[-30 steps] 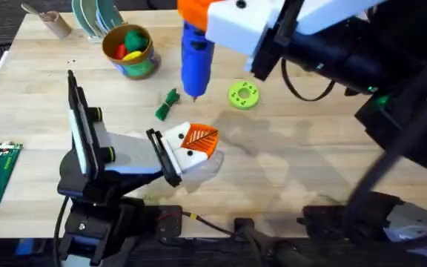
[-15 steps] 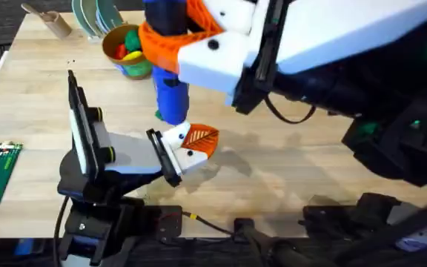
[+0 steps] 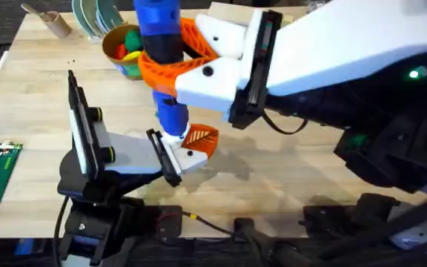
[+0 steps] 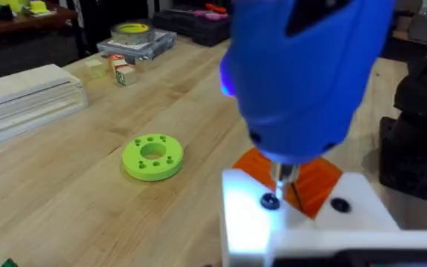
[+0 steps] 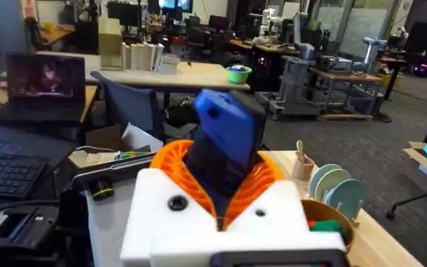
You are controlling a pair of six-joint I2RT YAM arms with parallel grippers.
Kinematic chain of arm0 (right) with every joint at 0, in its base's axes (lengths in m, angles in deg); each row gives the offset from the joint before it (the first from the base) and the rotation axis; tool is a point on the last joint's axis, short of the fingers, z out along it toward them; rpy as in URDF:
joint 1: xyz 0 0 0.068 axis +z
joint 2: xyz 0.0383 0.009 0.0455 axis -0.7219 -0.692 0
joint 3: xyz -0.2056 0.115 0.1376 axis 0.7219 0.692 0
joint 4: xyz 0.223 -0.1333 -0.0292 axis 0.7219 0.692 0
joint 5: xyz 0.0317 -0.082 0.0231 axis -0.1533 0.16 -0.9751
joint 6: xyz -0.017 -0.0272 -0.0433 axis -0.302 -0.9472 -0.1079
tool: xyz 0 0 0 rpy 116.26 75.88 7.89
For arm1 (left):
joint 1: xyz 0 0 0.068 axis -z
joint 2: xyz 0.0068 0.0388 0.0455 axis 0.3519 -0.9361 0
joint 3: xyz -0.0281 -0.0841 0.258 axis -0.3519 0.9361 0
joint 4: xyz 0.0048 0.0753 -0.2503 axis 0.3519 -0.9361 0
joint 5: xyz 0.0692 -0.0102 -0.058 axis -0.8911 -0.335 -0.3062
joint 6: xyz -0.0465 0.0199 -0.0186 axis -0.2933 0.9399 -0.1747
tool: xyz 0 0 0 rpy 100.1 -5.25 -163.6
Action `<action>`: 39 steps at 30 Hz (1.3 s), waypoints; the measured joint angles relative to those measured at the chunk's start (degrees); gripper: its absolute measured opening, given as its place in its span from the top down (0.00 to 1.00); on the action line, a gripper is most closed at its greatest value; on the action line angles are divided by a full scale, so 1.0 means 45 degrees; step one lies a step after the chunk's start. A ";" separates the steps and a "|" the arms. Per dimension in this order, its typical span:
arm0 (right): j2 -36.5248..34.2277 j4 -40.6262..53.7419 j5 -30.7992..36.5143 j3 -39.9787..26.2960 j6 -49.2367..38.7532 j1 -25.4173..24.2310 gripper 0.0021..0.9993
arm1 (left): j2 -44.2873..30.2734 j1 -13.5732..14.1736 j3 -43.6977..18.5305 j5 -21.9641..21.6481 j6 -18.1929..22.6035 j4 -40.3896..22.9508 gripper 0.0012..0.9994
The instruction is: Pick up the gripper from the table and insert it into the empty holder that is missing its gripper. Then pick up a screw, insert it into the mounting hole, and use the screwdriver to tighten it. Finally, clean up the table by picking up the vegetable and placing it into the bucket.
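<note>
Left arm: base at the near left edge, forearm lying low and level toward the table's middle.
Left gripper (image 3: 186,157): white block with orange tip; whether its fingers are parted cannot be told.
Right arm: reaches across from the right, raised high, large and white.
Right gripper (image 3: 170,61): orange ribbed pads (image 5: 260,175) clamped around the screwdriver (image 3: 159,30), held upright, tip down.

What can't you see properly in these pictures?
- The vegetable: overhead, the right arm and screwdriver cover where it may lie.
- The screw: left wrist view, too small to tell how deep it sits.
- The bucket: overhead, half hidden behind the screwdriver.
- The left tool's fingers: overhead, I can't tell how they stand.
</note>
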 joint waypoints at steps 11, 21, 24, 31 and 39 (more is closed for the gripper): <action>0.0000 0.0091 0.0000 0.0000 -0.0244 0.0000 0.97 | -0.0003 0.0000 0.0003 0.0003 0.0003 0.0000 1.00; -0.0158 0.0248 0.0005 0.0000 -0.0239 0.0000 0.97 | -0.0003 0.0000 0.0000 0.0003 0.0005 0.0000 1.00; -0.0155 0.0243 0.0005 0.0000 -0.0244 0.0000 0.97 | -0.0002 0.0000 0.0000 0.0003 0.0005 0.0000 1.00; -0.0155 0.0233 0.0005 0.0000 -0.0288 0.0000 0.97 | -0.0003 0.0000 0.0000 0.0003 0.0000 0.0000 1.00; -0.0155 0.0223 0.0005 0.0000 -0.0334 0.0000 0.97 | -0.0001 0.0000 0.0000 0.0003 0.0005 0.0000 1.00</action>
